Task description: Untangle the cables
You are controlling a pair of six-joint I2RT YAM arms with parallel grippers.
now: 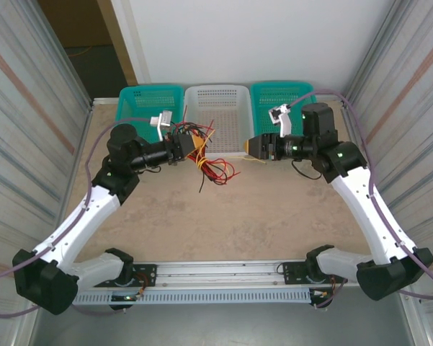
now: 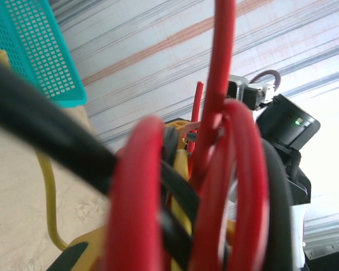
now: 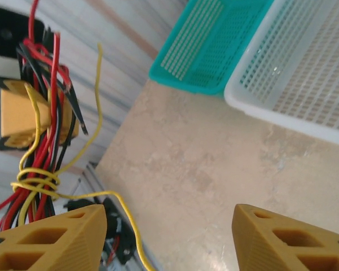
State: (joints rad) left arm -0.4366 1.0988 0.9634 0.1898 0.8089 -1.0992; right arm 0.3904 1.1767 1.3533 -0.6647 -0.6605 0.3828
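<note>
Got the left gripper (image 1: 189, 148) pinched tight on the tangled red, black and yellow cables (image 1: 210, 164), left of centre in the top view, dangling over the counter (image 1: 238, 216). Got the right gripper (image 1: 249, 147) gaping wide right of centre, gripping nothing.

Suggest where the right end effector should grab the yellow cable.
Take the free run of the yellow cable that leaves its wrap around the cable bundle and trails toward the open right end effector. Come from the right, away from the left end effector clamping the bundle; the wrapped loops look too tight against red and black strands.
</note>
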